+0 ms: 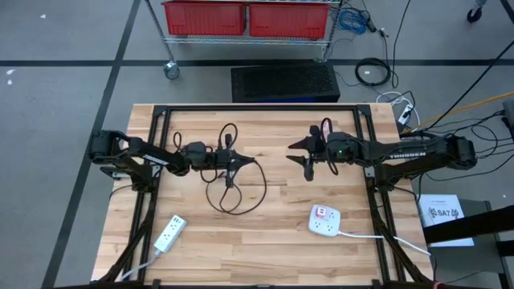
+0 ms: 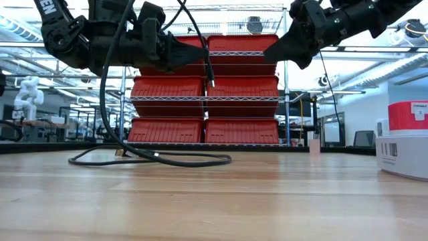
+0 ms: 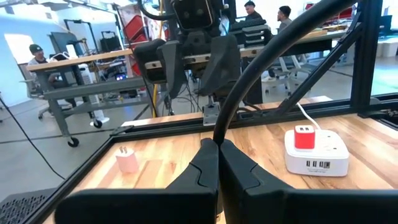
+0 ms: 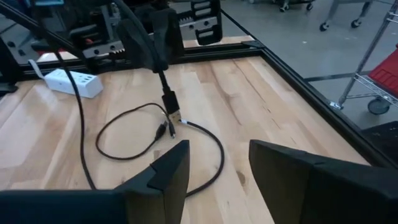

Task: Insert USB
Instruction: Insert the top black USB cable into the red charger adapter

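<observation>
A black USB cable (image 1: 234, 195) lies in a loop on the wooden table, and one end is raised. My left gripper (image 1: 229, 163) is over the table's middle, shut on that raised end. The plug (image 4: 170, 104) hangs below the fingers with its metal tip pointing down. The cable's other end (image 4: 163, 130) rests on the wood inside the loop. My right gripper (image 1: 304, 158) hovers open to the right of the left one, facing it and touching nothing. A white power strip carrying a red charger (image 1: 324, 220) sits on the table nearer the front right. My left gripper pinches the black cable between its two fingers (image 3: 214, 163), a short way behind the plug (image 2: 210, 80). The fingers come level from the table's left. The plug end is lifted clear and hangs down; the rest of the cable (image 2: 107, 100) arcs up, then drops slack to the loop on the table.
A second white power strip (image 1: 169, 234) lies near the front left corner, its cord running off the near edge. A small white charger (image 3: 127, 160) stands on the wood toward the far side. A black frame (image 1: 161, 112) borders the table. People sit at benches in the room beyond.
</observation>
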Controlling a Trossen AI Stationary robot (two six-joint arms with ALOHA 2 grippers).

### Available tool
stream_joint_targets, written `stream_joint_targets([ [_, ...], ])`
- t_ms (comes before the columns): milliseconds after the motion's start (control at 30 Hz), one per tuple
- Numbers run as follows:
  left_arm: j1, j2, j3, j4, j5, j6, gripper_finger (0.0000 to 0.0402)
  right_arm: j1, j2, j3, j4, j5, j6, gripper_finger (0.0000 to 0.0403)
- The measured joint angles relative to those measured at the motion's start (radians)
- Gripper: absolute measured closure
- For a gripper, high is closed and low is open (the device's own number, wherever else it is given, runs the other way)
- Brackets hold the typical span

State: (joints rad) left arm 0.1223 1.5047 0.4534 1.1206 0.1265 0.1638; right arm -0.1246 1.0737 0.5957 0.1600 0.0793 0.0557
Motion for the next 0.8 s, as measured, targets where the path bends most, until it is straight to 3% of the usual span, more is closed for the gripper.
stream_joint_targets([
  [400,0.0,0.0,0.005,-0.003,0.0,-0.001,0.0401,0.02,0.02,0.0,0.082,-0.006,0.01,0.0243],
  [800,0.0,0.0,0.014,-0.011,0.0,-0.016,0.0401,0.041,0.238,0.002,0.381,-0.033,0.025,0.0243],
])
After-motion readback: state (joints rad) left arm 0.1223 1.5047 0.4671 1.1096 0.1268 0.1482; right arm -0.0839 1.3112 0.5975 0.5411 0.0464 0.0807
